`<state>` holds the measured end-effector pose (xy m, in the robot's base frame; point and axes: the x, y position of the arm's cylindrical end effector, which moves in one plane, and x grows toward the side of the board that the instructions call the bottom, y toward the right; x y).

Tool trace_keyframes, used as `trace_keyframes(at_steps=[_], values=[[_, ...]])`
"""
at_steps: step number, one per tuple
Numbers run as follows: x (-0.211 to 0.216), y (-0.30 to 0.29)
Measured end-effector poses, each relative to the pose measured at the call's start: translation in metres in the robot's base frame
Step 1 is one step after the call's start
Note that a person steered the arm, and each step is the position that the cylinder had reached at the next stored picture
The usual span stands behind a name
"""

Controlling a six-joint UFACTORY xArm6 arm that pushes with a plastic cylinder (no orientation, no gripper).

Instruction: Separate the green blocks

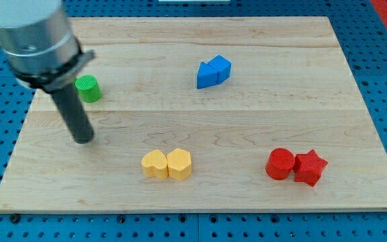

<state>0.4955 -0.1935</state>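
Observation:
A green cylinder block [89, 89] stands at the view's left on the wooden board [261, 121]. Only this one green block shows; the arm's body may hide another behind it. My tip [82, 140] rests on the board just below the green cylinder, a short gap apart from it. The dark rod rises from the tip up to the grey arm body at the view's top left.
Two blue blocks [213, 72] touch each other at the top centre. Two yellow blocks [167, 164] sit side by side at the bottom centre. A red cylinder [280, 163] touches a red star [310, 167] at the bottom right.

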Motion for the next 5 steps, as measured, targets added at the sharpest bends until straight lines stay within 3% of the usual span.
trace_keyframes(at_steps=[1, 3, 4, 5], values=[[-0.032, 0.000], [-0.064, -0.060], [-0.104, -0.043], [-0.132, 0.014]])
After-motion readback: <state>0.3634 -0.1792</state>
